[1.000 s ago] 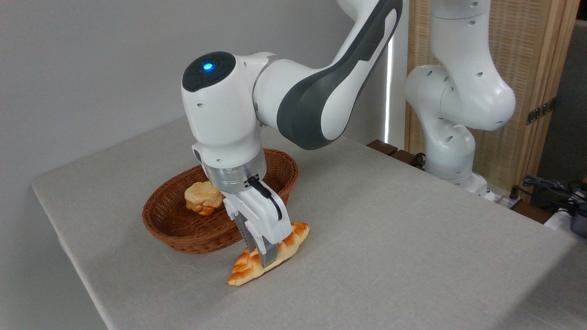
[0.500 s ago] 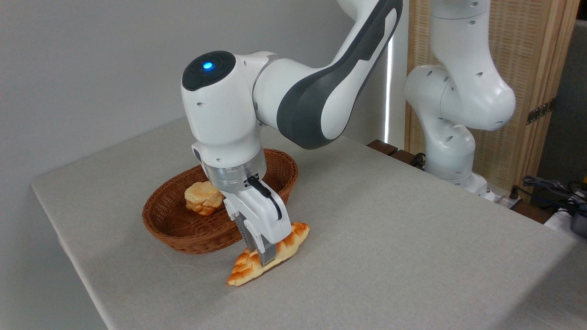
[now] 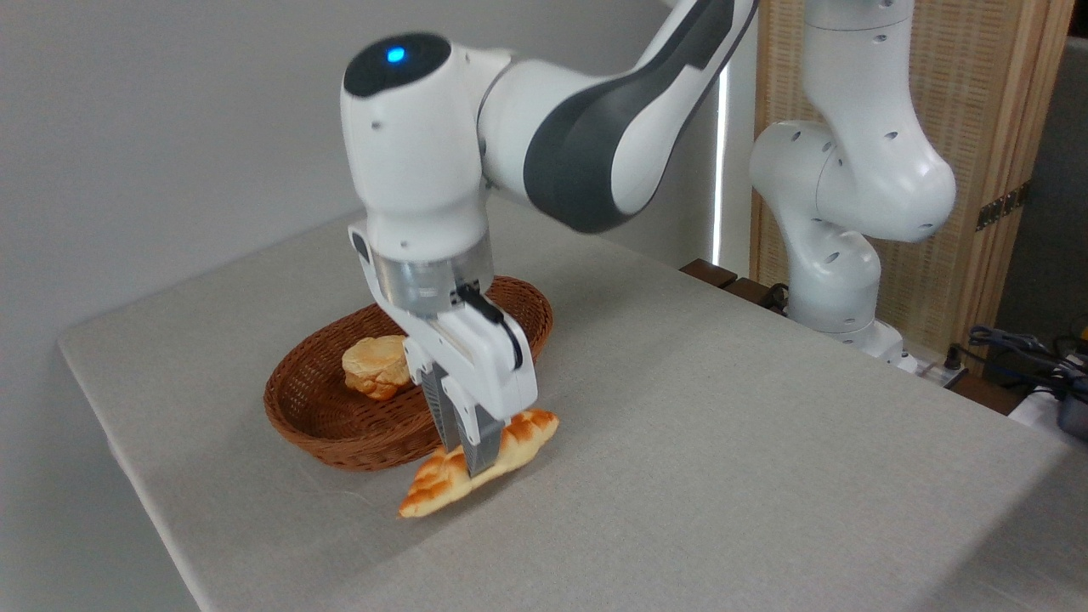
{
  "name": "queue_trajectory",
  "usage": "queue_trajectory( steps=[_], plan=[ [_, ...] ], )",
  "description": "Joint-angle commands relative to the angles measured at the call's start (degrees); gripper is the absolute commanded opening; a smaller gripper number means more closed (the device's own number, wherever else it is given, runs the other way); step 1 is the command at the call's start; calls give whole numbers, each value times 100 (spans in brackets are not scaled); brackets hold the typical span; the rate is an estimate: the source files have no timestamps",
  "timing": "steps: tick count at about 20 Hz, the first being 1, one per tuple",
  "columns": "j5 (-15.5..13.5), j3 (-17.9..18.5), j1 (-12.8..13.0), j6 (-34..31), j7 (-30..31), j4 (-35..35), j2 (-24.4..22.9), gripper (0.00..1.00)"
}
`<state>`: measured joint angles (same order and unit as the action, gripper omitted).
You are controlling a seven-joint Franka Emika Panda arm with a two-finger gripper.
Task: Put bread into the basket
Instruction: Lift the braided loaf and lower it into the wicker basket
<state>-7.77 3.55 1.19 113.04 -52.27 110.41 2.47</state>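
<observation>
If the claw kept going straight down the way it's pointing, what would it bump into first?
The claw points down and is shut on the plaited bread, so the bread would probably press into the table first. The basket sits just behind, seemingly off that line.

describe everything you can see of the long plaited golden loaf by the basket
The long plaited golden-orange loaf has pointed ends, a glossy browned braided top and a paler underside. The white two-finger gripper is shut on its middle, hiding part of it. It hangs about level, apparently just clear of the grey cloth-covered table. It sits in front of the reddish-brown woven wicker basket, outside the rim; whether it touches the wicker is unclear.
</observation>
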Motion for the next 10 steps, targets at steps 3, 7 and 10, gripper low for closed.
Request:
queue_trajectory(
  steps=[3,7,10],
  plan=[
    [-233,32,4,-361,-126,-440,-185,35],
    [-523,-100,74,-432,-82,-485,-238,37],
    [-761,-372,83,-494,-64,-485,-238,37]
  ],
)
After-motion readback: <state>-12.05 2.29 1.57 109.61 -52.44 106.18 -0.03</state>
